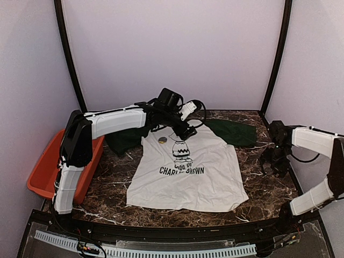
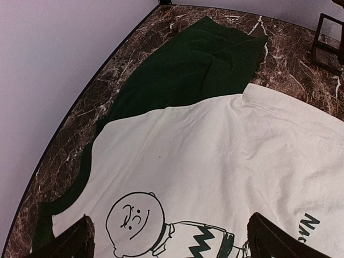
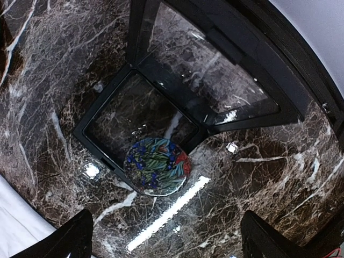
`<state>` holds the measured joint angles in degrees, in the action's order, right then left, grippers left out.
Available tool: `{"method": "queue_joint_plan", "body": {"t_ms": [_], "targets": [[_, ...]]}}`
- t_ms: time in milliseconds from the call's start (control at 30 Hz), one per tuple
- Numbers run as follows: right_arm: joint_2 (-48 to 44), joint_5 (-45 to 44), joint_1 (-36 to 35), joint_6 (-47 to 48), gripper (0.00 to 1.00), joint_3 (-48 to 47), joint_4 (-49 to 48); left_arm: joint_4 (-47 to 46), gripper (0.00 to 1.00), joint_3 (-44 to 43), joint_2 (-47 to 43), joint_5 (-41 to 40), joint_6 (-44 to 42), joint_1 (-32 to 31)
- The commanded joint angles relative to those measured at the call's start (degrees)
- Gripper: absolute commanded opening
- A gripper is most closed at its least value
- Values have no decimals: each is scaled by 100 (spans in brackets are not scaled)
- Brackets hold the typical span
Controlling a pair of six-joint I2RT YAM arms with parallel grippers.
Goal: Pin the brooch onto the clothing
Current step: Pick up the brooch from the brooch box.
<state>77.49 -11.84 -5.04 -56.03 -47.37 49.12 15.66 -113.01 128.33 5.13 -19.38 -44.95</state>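
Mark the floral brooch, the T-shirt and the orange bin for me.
floral brooch [image 3: 157, 165], right wrist view, centre of its round face.
T-shirt [image 1: 188, 191], top external view, white fabric below the lettering.
orange bin [image 1: 42, 171], top external view, its left wall.

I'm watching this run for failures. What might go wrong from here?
1. The round floral brooch rests on the corner of a black frame; the open right fingers may slip or strike the frame.
2. The T-shirt lies loose, and the open left fingers above its print hold nothing, so the cloth may bunch during pinning.
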Motion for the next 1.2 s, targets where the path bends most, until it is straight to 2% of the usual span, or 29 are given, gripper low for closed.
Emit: {"method": "queue_joint_plan", "body": {"t_ms": [0,167,400,700,933,1167], "targets": [[87,145,82,106,92,115,-426,-120,99,144,-386,-76,-48,-58],[-394,169,91,-61,92,681,-858,-297,99,202,-387,-2,322,-49],[-1259,69,152,-21,92,976,-892,291,99,192,-624,-180,429,-49],[-1020,308,233,51,93,985,-904,659,99,228,-846,-154,438,-49],[-764,532,249,29,93,1052,-1296,192,99,488,-917,25,596,-50],[-806,436,262,165,93,1030,-1253,-715,99,984,-879,4,1009,-42]]}}
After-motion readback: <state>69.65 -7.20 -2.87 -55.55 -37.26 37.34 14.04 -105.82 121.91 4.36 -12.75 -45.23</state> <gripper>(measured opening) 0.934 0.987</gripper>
